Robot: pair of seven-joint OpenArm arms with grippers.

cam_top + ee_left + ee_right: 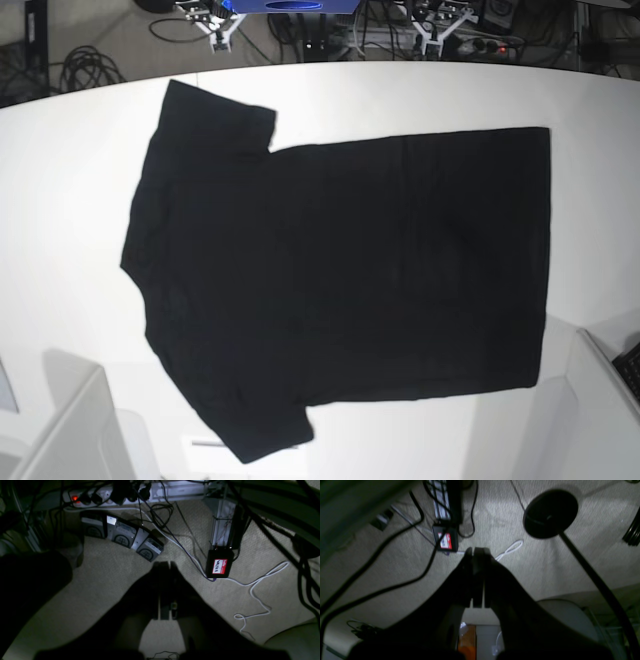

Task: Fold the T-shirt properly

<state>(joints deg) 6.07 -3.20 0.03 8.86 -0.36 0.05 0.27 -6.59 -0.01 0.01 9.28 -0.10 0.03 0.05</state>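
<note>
The T-shirt [350, 280] is black and lies spread flat, plain side up, on the white table [70, 290] in the base view. Its sleeves point to the back and front and its hem runs down the right. Both grippers show at the top edge of the base view. In the left wrist view my left gripper [163, 565] is shut with nothing between its dark fingers, and it hangs over beige carpet, away from the shirt. In the right wrist view my right gripper [477, 551] is likewise shut and empty above the floor.
On the carpet lie a power strip [100, 496], several power bricks [122, 536], a black box with a red label [219, 565], a white cable [260, 580] and a round black stand base [550, 513]. White structures [70, 430] stand at the table's near corners.
</note>
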